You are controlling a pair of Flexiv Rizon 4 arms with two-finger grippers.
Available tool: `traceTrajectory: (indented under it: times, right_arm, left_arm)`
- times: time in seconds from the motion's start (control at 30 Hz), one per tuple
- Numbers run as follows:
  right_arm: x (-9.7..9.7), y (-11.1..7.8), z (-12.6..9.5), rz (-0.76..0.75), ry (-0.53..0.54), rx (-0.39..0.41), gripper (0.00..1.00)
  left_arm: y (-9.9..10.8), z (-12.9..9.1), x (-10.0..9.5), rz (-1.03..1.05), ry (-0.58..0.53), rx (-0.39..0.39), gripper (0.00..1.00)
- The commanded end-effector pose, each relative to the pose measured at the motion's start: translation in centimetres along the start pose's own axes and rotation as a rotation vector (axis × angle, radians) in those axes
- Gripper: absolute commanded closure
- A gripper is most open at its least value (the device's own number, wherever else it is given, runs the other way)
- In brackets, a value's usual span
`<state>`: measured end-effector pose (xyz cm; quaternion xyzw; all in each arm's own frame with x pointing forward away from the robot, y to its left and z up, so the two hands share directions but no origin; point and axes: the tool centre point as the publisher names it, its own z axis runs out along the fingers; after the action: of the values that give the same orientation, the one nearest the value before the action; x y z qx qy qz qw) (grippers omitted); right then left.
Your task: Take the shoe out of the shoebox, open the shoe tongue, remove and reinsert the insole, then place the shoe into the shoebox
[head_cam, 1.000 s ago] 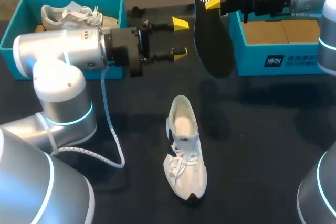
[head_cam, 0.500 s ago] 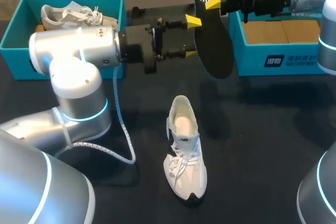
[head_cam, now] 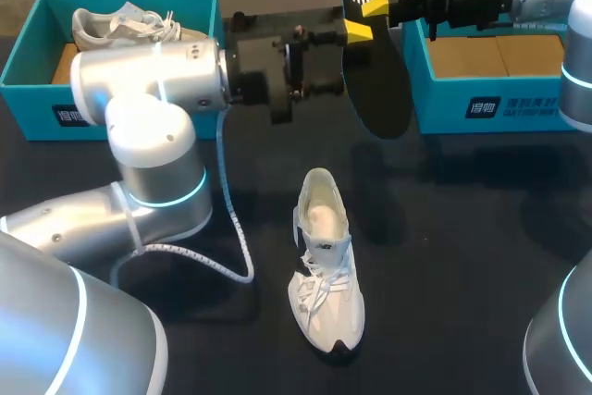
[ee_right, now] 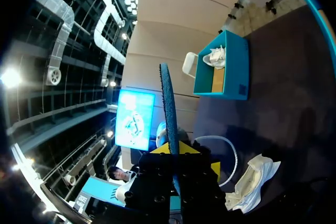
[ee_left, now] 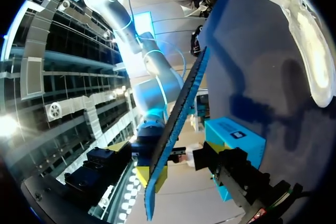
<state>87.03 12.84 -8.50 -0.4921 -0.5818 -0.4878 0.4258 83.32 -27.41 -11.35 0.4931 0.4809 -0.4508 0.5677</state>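
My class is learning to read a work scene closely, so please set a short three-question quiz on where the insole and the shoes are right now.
1. True or false: the insole sits inside the white shoe on the table.
2. Which claw is shut on the insole? A. left B. right C. neither
3. Fill the gap: a second shoe lies in the shoebox at the head view's ___ side.
Key: 1 false, it hangs above the table; 2 B, the right claw; 3 left.
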Motion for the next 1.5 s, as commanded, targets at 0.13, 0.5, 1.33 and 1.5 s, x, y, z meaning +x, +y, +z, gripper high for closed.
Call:
traceTrajectory:
  times: [0.13, 0.5, 1.33, 1.5]
  right_arm:
    - [0.1, 0.0, 0.1, 0.001, -0.003, 0.000, 1.00]
    - [0.1, 0.0, 0.1, 0.001, -0.003, 0.000, 1.00]
    - [0.1, 0.0, 0.1, 0.001, -0.003, 0.000, 1.00]
    - [0.1, 0.0, 0.1, 0.001, -0.003, 0.000, 1.00]
  left_arm:
    - [-0.5, 0.1, -0.4, 0.013, 0.002, -0.005, 0.26]
    - [-0.6, 0.1, -1.5, 0.027, -0.012, -0.011, 0.59]
    - [-0.3, 0.6, -2.4, 0.039, -0.021, -0.018, 0.84]
    - [-0.3, 0.7, -2.3, 0.039, -0.018, -0.016, 0.87]
